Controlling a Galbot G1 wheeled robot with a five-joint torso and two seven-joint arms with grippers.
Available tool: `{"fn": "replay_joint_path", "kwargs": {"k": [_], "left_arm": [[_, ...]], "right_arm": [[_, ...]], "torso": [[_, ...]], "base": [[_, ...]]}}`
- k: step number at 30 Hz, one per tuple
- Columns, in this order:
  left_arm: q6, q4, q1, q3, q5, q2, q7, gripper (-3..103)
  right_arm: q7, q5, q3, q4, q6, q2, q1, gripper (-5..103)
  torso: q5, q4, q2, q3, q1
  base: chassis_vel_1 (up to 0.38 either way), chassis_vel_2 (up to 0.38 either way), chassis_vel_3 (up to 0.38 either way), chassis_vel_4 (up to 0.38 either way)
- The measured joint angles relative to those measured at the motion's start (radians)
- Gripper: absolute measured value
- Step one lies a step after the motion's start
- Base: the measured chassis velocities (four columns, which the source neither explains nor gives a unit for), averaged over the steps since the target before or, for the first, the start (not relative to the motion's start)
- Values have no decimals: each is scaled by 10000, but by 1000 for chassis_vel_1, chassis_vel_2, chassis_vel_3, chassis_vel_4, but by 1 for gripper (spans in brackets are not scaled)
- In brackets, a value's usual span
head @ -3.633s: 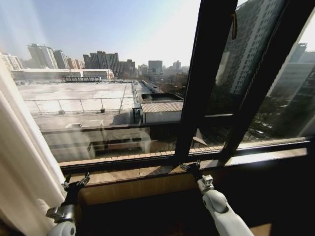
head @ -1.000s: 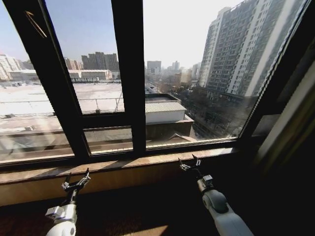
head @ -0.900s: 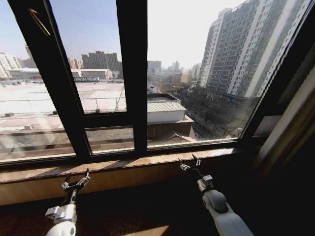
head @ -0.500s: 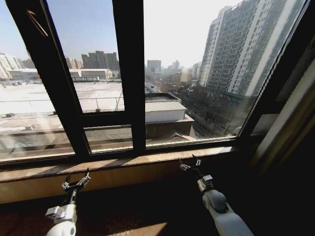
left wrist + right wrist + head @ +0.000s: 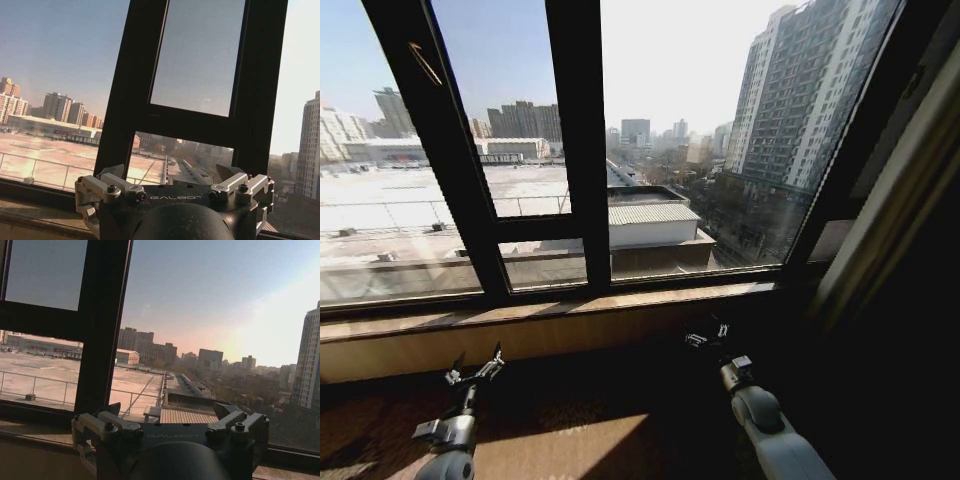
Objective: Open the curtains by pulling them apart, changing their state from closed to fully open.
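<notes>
A curtain is in view at the right edge of the head view. Bare window glass spans the head view, with the city behind it. My left gripper (image 5: pixel 475 368) is held low in front of the wooden sill (image 5: pixel 520 312), open and holding nothing. My right gripper (image 5: pixel 707 333) sits just below the sill further right, also open and holding nothing. In the left wrist view the left gripper (image 5: pixel 170 172) faces a dark window post (image 5: pixel 132 95) with its jaws spread. In the right wrist view the right gripper (image 5: pixel 167 412) faces the glass beside another dark post (image 5: pixel 102 325), with its jaws spread.
Thick dark window posts (image 5: pixel 575 150) divide the panes. A tan slanted curtain (image 5: pixel 885 215) borders a dark area at the right edge. Sunlight falls on the dark brown floor (image 5: pixel 580 440) between the arms.
The head camera has turned right since the earliest frame, so the white fabric at the left has left the picture. Over the last second the view shifted slightly. Both arms keep their pose.
</notes>
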Motion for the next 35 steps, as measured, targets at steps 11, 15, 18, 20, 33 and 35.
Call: {"fn": "replay_joint_path", "kwargs": {"k": [11, 15, 18, 20, 33, 35], "left_arm": [[1, 2, 5, -3, -1, -1, -3, 100], [1, -1, 2, 0, -1, -2, 1, 100], [1, 0, -1, 4, -1, -1, 4, 100], [1, -1, -6, 4, -1, -1, 3, 100], [1, 0, -1, -1, 0, 0, 1, 100], [1, 0, -1, -1, 0, 0, 1, 100]], "right_arm": [[0, 0, -1, 1, 0, 0, -1, 100], [0, 0, 2, 1, 0, -1, -3, 100], [0, 0, 4, 1, 0, -2, -2, 100], [0, 0, 3, 1, 0, -1, 3, 100], [0, 0, 1, 1, 0, 0, 2, 100], [0, 0, 1, 1, 0, 0, 2, 100]], "torso": [[-17, 7, 8, -6, -14], [5, -6, 10, -7, -15], [-3, -2, -4, 5, 5], [3, 0, -8, 6, 15], [-2, 1, 1, -1, -3], [-1, 1, 0, 0, -2]], "base": [[253, -294, -254, 324], [11, -11, -53, 76], [-58, 5, 30, -62], [-45, 116, 89, -77], [-4, 18, 11, -14], [0, 0, 0, 0]]}}
